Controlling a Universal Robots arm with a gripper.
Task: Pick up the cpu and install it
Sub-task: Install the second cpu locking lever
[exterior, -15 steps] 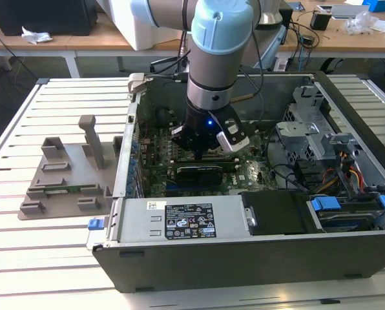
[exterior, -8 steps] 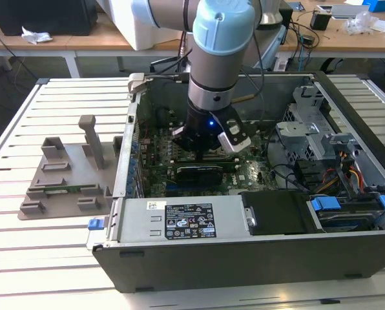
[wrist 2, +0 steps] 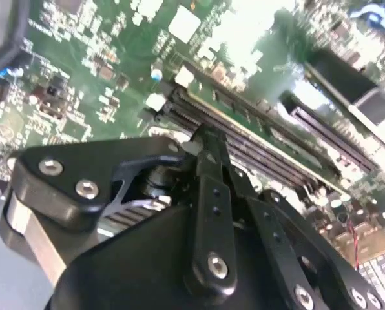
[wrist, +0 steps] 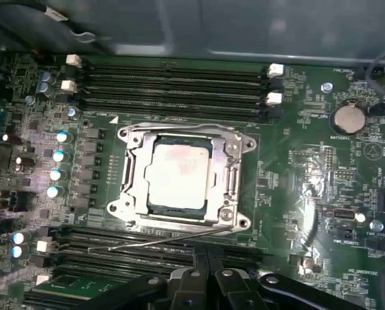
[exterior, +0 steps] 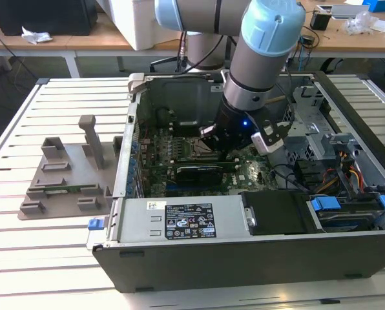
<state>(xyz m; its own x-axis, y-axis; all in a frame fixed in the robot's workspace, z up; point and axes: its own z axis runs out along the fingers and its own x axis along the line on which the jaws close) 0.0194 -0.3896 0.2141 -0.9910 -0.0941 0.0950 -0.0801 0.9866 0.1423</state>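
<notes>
The exterior view looks down from outside into the open computer case (exterior: 244, 213). Both wrist views sit close behind the jaws, facing the motherboard (wrist: 309, 168) ahead of them.

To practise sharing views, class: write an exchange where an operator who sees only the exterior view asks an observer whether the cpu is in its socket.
Operator: My exterior view doesn't settle it. Is the cpu in?
Observer: Yes. In the first wrist view the cpu lies flat inside the socket frame, silvery top up.
Operator: Is the gripper touching it?
Observer: No. The gripper is apart from it, over the memory slots beside the socket.
</notes>
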